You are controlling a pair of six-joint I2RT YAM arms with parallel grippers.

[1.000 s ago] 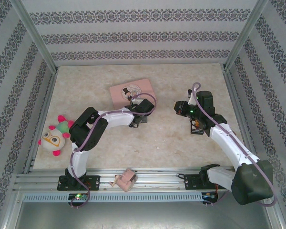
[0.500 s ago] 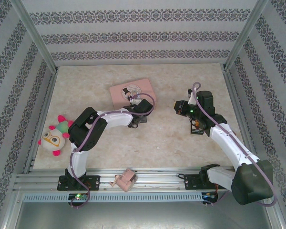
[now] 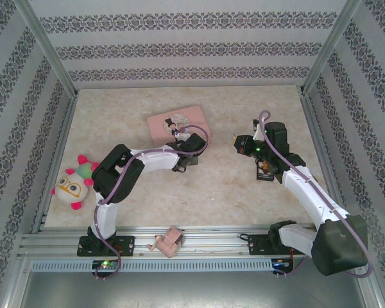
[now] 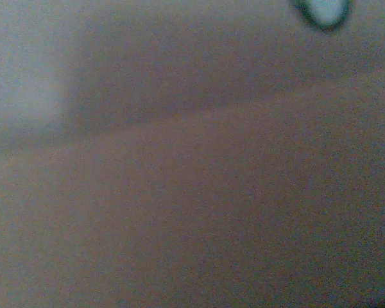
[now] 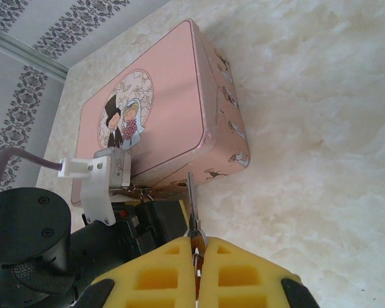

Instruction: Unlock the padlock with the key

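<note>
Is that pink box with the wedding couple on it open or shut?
Shut: the pink box lies flat, its pictured lid sitting flush on the body all along the visible edges, with no gap.

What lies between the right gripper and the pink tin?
Bare tabletop separates the right gripper from the pink tin in the top view. In the right wrist view, the key sticks out of its jaws toward the tin.

1. The left two-finger pincer has stayed still near the flat pink picture-lidded tin box just beyond it.
2. The right pincer has stayed still too.
</note>
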